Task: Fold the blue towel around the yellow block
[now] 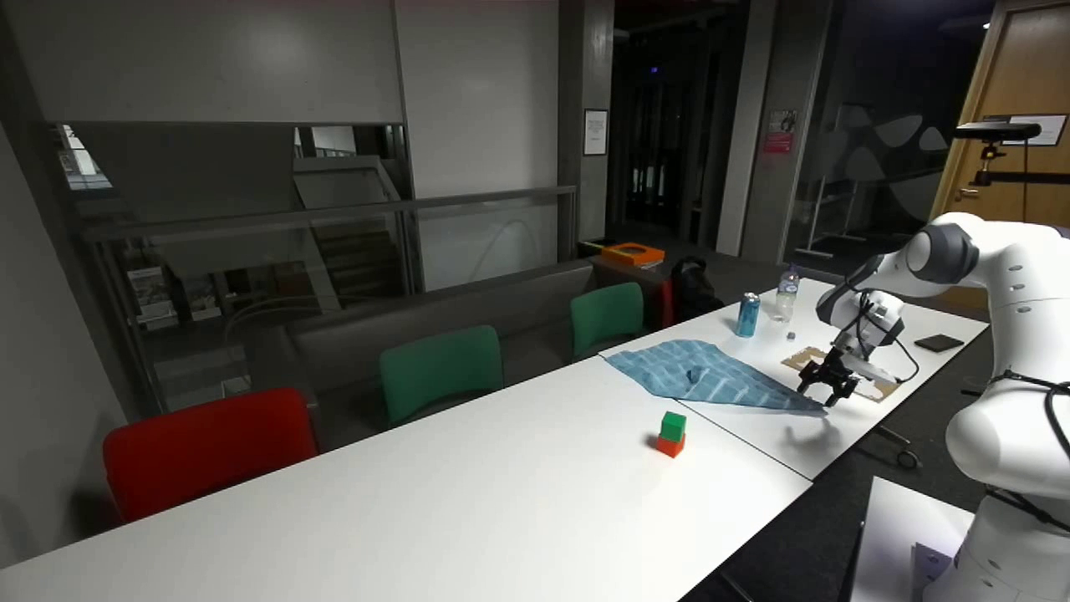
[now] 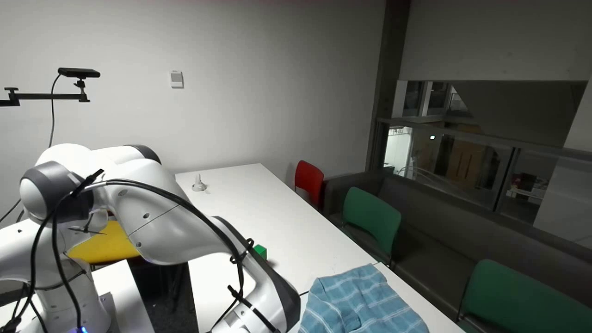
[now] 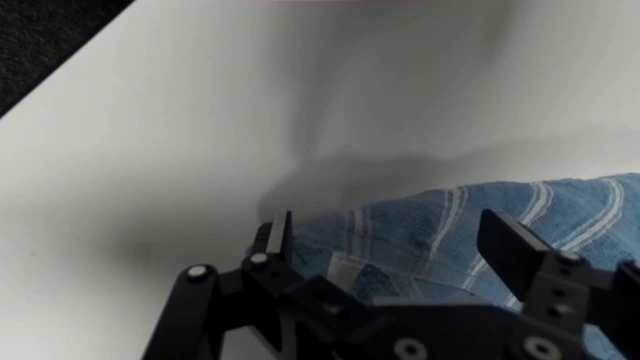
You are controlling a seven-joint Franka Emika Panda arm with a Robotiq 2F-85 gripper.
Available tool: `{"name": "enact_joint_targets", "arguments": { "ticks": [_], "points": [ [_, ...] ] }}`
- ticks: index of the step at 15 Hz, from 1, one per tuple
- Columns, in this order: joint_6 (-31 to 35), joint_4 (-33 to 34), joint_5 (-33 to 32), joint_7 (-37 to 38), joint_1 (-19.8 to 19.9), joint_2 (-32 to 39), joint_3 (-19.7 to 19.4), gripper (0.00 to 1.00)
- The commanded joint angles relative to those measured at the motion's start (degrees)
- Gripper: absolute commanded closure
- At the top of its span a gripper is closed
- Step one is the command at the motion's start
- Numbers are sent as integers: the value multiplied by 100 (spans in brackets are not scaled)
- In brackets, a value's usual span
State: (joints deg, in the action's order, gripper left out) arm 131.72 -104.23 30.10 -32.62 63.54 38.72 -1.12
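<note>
The blue towel (image 1: 660, 368) lies rumpled on the white table in both exterior views, drawn out to a narrow point beneath the arm. A small raised crumple shows near its middle. In the wrist view, the striped towel (image 3: 505, 205) has layers folded over one another close to the table's edge. My gripper (image 1: 816, 396) stands low at the narrow end, fingers spread wide. Seen from the wrist, the gripper (image 3: 384, 225) has cloth beneath and between its fingers, but is not clamped on it. The yellow block is hidden or out of view.
A green block (image 1: 673, 425) sits on a red block (image 1: 670, 446) nearer the front. Beyond the towel stand a blue can (image 1: 748, 315) and a plastic bottle (image 1: 787, 294). Brown cardboard (image 1: 798, 359) lies under the wrist, and a dark flat object (image 1: 939, 343) lies farther right.
</note>
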Motion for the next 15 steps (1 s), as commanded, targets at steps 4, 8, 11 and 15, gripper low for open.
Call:
{"name": "enact_joint_targets", "arguments": {
  "ticks": [4,8,11,15],
  "points": [
    [88,-195,243,-397,237,-71,224,0],
    [109,-199,288,-511,242,-75,311,0],
    [109,-188,344,-577,235,-65,335,0],
    [84,-145,440,-608,217,-33,322,3]
  ]
}}
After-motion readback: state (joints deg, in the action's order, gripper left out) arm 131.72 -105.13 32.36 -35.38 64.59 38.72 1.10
